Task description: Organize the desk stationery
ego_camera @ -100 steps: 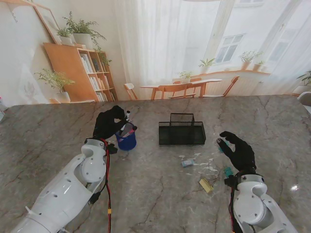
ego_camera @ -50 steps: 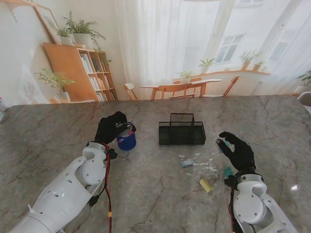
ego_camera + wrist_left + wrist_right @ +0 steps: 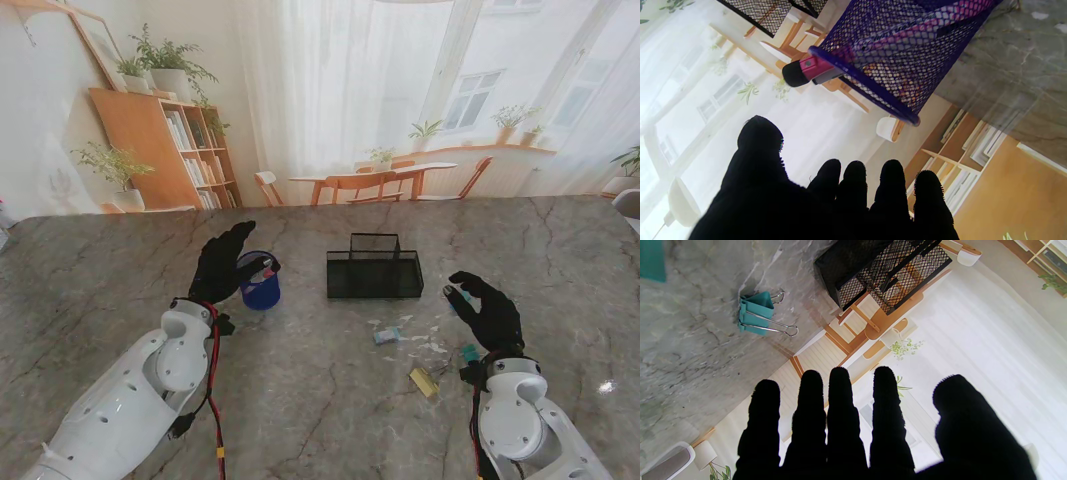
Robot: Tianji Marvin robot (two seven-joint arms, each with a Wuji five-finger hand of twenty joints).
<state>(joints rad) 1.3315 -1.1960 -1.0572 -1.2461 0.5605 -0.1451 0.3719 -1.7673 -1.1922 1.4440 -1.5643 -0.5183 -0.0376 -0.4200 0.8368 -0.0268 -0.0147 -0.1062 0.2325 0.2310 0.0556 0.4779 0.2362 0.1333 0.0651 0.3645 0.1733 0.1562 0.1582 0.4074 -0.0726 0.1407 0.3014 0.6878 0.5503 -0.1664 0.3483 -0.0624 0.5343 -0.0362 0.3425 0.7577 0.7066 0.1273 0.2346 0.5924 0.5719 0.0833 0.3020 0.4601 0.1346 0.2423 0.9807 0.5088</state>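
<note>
A blue mesh pen cup (image 3: 260,283) (image 3: 903,53) stands left of centre with a pink marker (image 3: 813,66) leaning in it, its black cap over the rim. My left hand (image 3: 221,263) (image 3: 826,203) hovers just beside the cup, fingers spread and empty. A black mesh organizer (image 3: 374,268) (image 3: 880,266) stands in the middle. My right hand (image 3: 486,311) (image 3: 873,433) is open to its right, over a teal binder clip (image 3: 756,313). Small items lie nearer to me: a pale eraser-like piece (image 3: 386,336), a yellow piece (image 3: 424,381) and a teal clip (image 3: 468,353).
The marble table (image 3: 320,420) stretches to a printed backdrop of a room at its far edge. A cable hangs from my left arm (image 3: 212,400). Pale patches show on the table near the eraser-like piece.
My left hand has let go of the pink marker into the blue cup and opened. The right hand has barely shifted.
</note>
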